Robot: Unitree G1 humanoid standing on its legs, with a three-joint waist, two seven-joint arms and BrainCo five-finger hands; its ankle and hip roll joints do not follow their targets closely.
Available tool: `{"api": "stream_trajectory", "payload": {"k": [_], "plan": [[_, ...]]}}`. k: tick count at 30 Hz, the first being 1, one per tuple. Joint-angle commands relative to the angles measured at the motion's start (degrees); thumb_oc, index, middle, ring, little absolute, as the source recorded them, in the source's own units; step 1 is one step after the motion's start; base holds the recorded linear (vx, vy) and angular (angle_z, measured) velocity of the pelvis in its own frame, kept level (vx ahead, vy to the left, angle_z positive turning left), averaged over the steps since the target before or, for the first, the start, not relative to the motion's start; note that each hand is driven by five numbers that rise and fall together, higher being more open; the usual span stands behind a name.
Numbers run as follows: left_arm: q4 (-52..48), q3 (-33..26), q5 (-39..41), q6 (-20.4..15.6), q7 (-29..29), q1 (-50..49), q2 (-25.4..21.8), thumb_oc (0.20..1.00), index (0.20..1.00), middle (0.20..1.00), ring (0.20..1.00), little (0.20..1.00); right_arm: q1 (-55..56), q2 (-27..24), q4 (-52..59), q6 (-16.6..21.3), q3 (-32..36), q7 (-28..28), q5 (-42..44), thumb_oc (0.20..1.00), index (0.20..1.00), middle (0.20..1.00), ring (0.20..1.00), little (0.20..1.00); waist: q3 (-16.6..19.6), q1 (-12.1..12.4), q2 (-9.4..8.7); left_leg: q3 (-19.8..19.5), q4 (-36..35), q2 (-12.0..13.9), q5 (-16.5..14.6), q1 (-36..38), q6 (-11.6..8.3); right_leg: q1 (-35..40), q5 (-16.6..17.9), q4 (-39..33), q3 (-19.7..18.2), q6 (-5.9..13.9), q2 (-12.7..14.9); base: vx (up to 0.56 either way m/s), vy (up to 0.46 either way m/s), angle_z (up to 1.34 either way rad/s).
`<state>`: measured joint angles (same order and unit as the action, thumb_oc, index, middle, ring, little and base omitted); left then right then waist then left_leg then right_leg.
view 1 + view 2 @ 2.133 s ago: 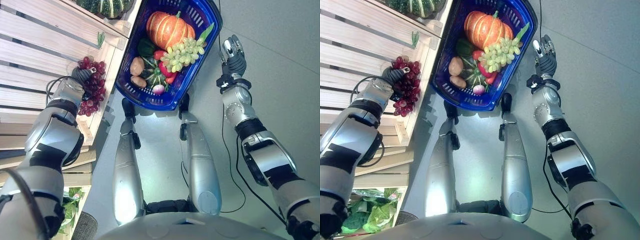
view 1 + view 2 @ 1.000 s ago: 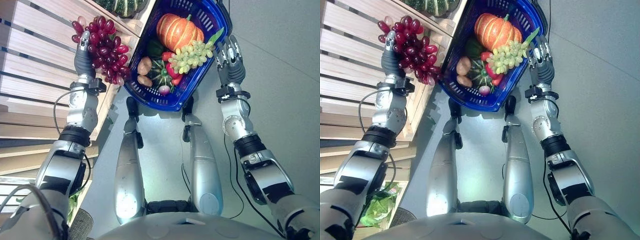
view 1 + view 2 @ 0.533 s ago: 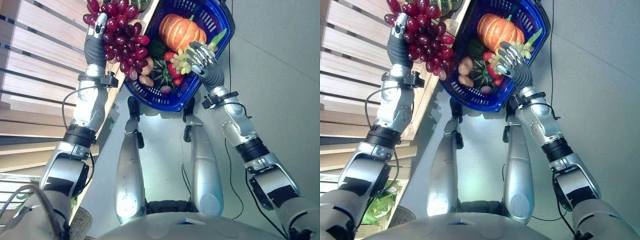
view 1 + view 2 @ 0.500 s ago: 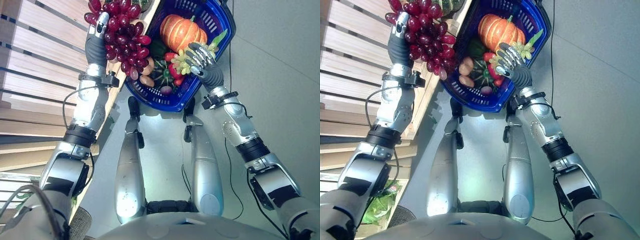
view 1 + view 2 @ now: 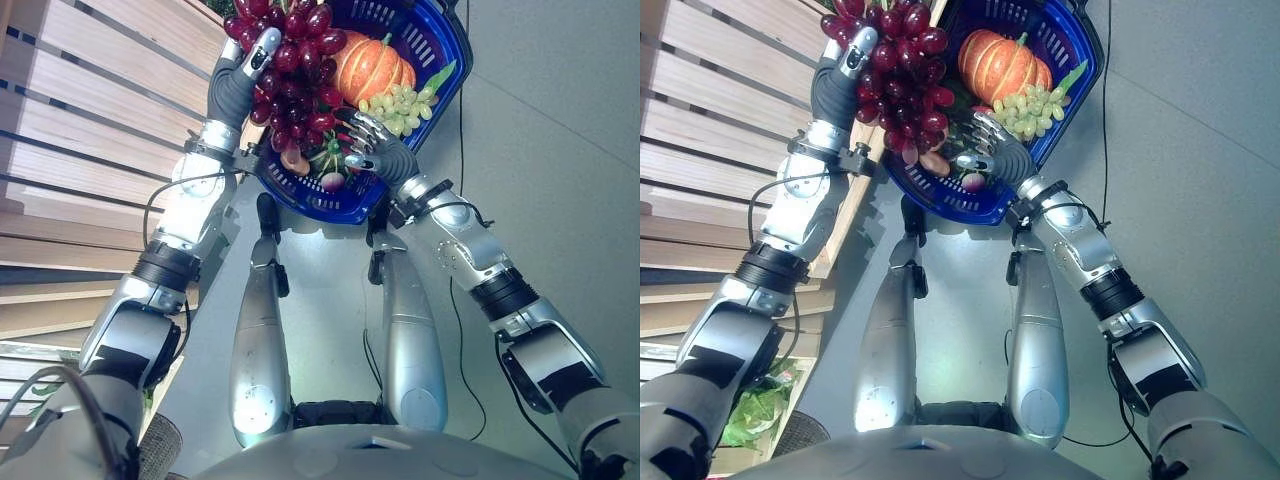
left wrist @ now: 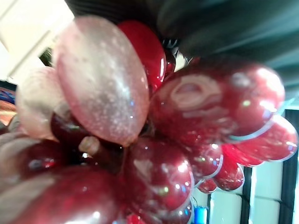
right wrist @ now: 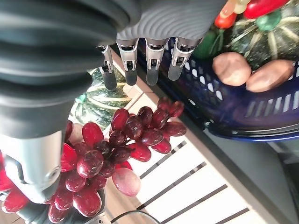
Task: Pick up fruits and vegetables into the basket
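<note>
I hold the bunch of red grapes (image 5: 292,75) in my left hand (image 5: 240,85), fingers curled round its upper part, so the cluster hangs free beside the hand. The bunch is over the near-left rim of the blue basket (image 5: 440,50), partly above the contents; I judge this the transfer step, with release not yet done.

The basket sits on the floor against the slatted wooden shelf (image 5: 90,120). It carries an orange pumpkin (image 5: 372,66), green grapes (image 5: 400,103), a striped green squash (image 5: 962,160) and two brownish potatoes (image 7: 250,72).

My right hand (image 5: 372,150) reaches over the basket's near rim with fingers straight and relaxed, holding nothing. In the right wrist view its fingertips (image 7: 140,74) point toward the red bunch. I judge that it is placed there to steady or guide the hanging cluster.

Next move, as I judge it: carry the bunch further over the basket's middle before opening the left hand, since a release at the rim risks the grapes sliding out toward the shelf.
</note>
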<state>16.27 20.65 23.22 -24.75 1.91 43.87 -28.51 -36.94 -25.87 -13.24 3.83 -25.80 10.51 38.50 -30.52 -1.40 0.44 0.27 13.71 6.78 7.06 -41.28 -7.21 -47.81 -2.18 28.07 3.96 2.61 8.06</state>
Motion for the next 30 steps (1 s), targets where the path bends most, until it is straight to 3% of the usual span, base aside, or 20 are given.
{"api": "stream_trajectory", "payload": {"k": [1, 12, 24, 25, 26, 27, 30], "plan": [[-7.69, 0.84, -3.62, -1.81, -1.04, 3.09, -1.46, 0.2, 0.2, 0.2, 0.2, 0.2, -0.89, 1.74, 6.47, 0.9, -1.21, 1.41, 3.15, 1.0, 1.0, 1.0, 1.0, 1.0, 0.73, -0.56, -0.02, 1.7, 4.82, -4.22, -3.95, -2.33, 4.49, 4.51, 0.26, -4.54, 1.94, -1.49, -3.23, 0.0, 0.0, 0.0], [-10.39, 3.93, -3.67, -1.83, -2.89, 3.6, -0.76, 0.2, 0.2, 0.2, 0.2, 0.2, -1.73, 3.61, 8.14, 0.9, -2.81, 1.63, 8.13, 1.0, 1.0, 1.0, 1.0, 1.0, 0.73, -0.47, -0.02, 1.72, 4.59, -4.29, -3.81, -2.35, 4.58, 4.59, 0.78, -5.1, 1.87, -1.33, -3.29, 0.0, 0.0, 0.0], [-11.57, 5.76, -7.4, -2.26, -0.26, 4.06, -0.43, 0.2, 0.2, 0.2, 0.2, 0.2, -1.92, 4.98, 9.07, -0.17, -3.94, 3.08, 11.92, 1.0, 1.0, 1.0, 1.0, 1.0, 0.73, -0.33, -0.22, 1.48, 4.55, -4.46, -3.68, -2.49, 4.63, 4.65, 1.09, -5.55, 2.06, -1.34, -3.36, 0.0, 0.0, 0.0], [-11.64, 5.77, -7.73, -2.37, -0.06, 3.96, -0.31, 0.2, 0.2, 0.2, 0.2, 0.2, -1.82, 5.05, 9.01, -0.17, -3.98, 3.22, 11.86, 0.928, 0.928, 0.928, 0.928, 0.928, 0.73, -0.33, -0.25, 1.45, 4.56, -4.47, -3.7, -2.49, 4.63, 4.67, 1.08, -5.56, 2.06, -1.34, -3.39, 0.0, 0.0, 0.0], [-11.45, 5.83, -7.84, -2.59, 0.02, 3.95, -0.22, 0.2, 0.2, 0.2, 0.2, 0.2, -1.8, 5.13, 8.9, 0.19, -4.04, 3.02, 11.61, 0.523, 0.523, 0.523, 0.523, 0.523, 0.73, -0.32, -0.29, 1.41, 4.55, -4.5, -3.69, -2.5, 4.63, 4.67, 1.08, -5.56, 2.07, -1.34, -3.43, 0.0, 0.0, 0.0], [-11.4, 5.89, -7.71, -2.8, 0.18, 3.98, -0.27, 0.2, 0.2, 0.2, 0.2, 0.2, -2.19, 5.03, 8.71, 0.43, -3.92, 3.25, 12.17, 0.2, 0.2, 0.2, 0.2, 0.2, 0.73, -0.32, -0.29, 1.49, 4.35, -4.37, -3.59, -2.45, 4.54, 4.75, 1.21, -5.85, 2.05, -1.31, -3.38, 0.0, 0.0, 0.0], [-11.7, 6.2, -8.61, -3.78, 1.59, 3.45, 0.0, 0.2, 0.2, 0.2, 0.2, 0.2, -1.75, 5.35, 9.76, 0.84, -4.41, 3.63, 12.78, 0.2, 0.2, 0.2, 0.2, 0.2, 0.73, -0.28, -0.39, 1.29, 4.21, -4.54, -3.53, -2.47, 4.59, 4.69, 1.27, -5.86, 2.13, -1.23, -3.5, 0.0, 0.0, 0.0]]}}
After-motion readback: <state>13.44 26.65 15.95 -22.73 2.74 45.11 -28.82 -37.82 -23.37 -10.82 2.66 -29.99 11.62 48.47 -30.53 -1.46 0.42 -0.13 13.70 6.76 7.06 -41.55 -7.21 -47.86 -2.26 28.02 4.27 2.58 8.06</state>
